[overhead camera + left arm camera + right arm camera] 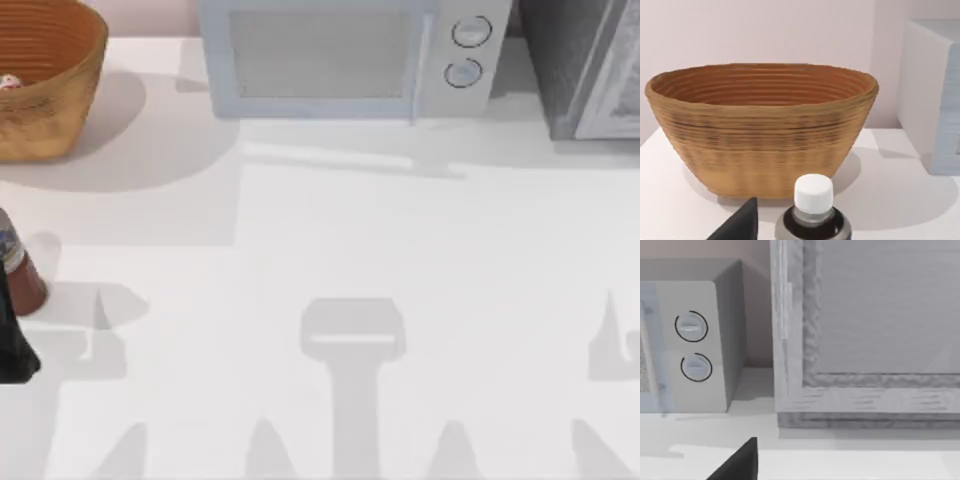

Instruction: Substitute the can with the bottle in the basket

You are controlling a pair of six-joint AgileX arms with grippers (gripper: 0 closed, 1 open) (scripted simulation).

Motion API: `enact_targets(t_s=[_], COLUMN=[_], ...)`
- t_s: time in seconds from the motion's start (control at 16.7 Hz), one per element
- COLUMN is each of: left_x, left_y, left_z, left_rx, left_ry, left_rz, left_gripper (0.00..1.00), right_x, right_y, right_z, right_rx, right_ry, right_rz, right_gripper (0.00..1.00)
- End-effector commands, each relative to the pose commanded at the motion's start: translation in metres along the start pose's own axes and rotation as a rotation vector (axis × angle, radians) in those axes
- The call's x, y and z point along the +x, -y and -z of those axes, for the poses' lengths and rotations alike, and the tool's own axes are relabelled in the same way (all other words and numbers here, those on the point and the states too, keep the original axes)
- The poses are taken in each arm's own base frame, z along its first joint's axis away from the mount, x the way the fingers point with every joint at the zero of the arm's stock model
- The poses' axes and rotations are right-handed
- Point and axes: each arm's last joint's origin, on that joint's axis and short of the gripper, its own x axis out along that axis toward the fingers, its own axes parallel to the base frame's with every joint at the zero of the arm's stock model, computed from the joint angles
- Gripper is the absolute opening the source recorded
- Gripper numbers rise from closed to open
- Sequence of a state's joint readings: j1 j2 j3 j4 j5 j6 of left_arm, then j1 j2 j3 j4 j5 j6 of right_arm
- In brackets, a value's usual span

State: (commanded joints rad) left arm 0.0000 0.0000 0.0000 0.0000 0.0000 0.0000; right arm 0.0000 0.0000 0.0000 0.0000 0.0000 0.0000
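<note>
Top view puts the small white can with red label point(8, 83) inside the large woven orange-brown wicker basket point(60, 90) at the table's far left, so removal is not yet done. Nearer, at the left edge, the dark reddish-brown bottle point(20, 280) stands upright, white cap up, beside my left gripper point(15, 345); whether its fingers grasp it I cannot tell.

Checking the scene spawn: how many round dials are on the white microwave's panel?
2. Both round dials sit on the white microwave at the table's back: upper dial, lower dial directly under it. The right wrist view shows the same pair.
</note>
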Motion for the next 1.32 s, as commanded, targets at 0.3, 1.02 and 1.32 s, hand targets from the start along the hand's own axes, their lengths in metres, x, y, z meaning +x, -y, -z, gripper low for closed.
enact_targets(t_s=[0.3, 1.02, 1.32], left_x=[0.0, 0.085, 0.196], left_y=[-0.001, -0.016, -0.039], left_z=[-0.013, -0.188, -0.226], left_rx=[0.005, 0.022, -0.005], left_ry=[-0.012, -0.371, -0.621], left_rz=[-0.003, 0.021, 0.052], left_gripper=[1.0, 1.0, 1.0], right_x=[0.0, 0.0, 0.0], right_y=[0.0, 0.0, 0.0], right_z=[0.0, 0.0, 0.0], right_rx=[0.0, 0.0, 0.0], right_ry=[0.0, 0.0, 0.0], right_rz=[0.0, 0.0, 0.0], right_gripper=[1.0, 1.0, 1.0])
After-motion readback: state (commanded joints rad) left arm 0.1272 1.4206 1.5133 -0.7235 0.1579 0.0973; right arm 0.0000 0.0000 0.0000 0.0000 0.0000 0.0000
